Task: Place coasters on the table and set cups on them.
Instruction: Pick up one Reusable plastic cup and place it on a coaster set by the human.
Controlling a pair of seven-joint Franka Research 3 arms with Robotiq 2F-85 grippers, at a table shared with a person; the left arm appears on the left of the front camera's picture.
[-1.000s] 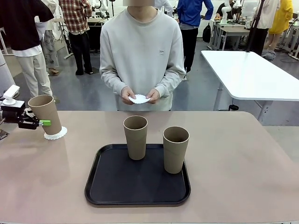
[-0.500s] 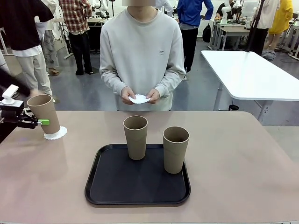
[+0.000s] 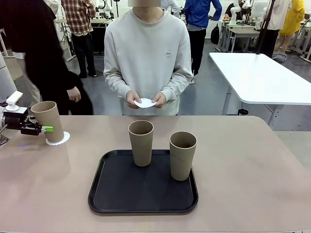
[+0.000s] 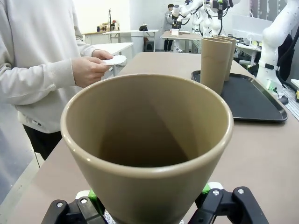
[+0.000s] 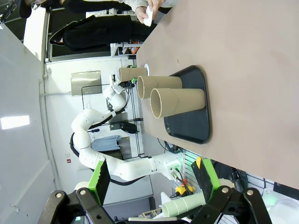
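Cups are what I check first from my console, and I count three tan paper ones. The first cup (image 3: 47, 119) stands at the left end of the surface (image 3: 252, 170). Its base sits on a laid coaster (image 3: 59, 140), a white lacy doily whose scalloped rim shows past the base on the side toward the tray. The cup leans a little, its rim tipped toward the left edge of the front view. My left claw (image 3: 40, 129) is clenched around it partway up the wall. In the left wrist view the green pads (image 4: 93, 196) press on both flanks of the cup, and its open mouth faces the camera.

The other two cups stand on the black tray (image 3: 116, 194), which lies in the middle of the surface on my side. The left tray cup (image 3: 141, 143) is upright near the tray's far edge. The right tray cup (image 3: 182, 156) is upright just beside it and nearer me, and the two do not touch.

Across the surface a person (image 3: 148, 53) in a pale sweatshirt stands facing me. Both hands (image 3: 132, 98) are together at waist height beyond the far edge, pinching a second coaster (image 3: 145, 103) between them, off the surface.

My right claw (image 5: 153, 175) is released. In the right wrist view its two green-padded fingers stand wide apart with nothing between them, well clear of the tray, and the camera looks along the surface toward the cups.
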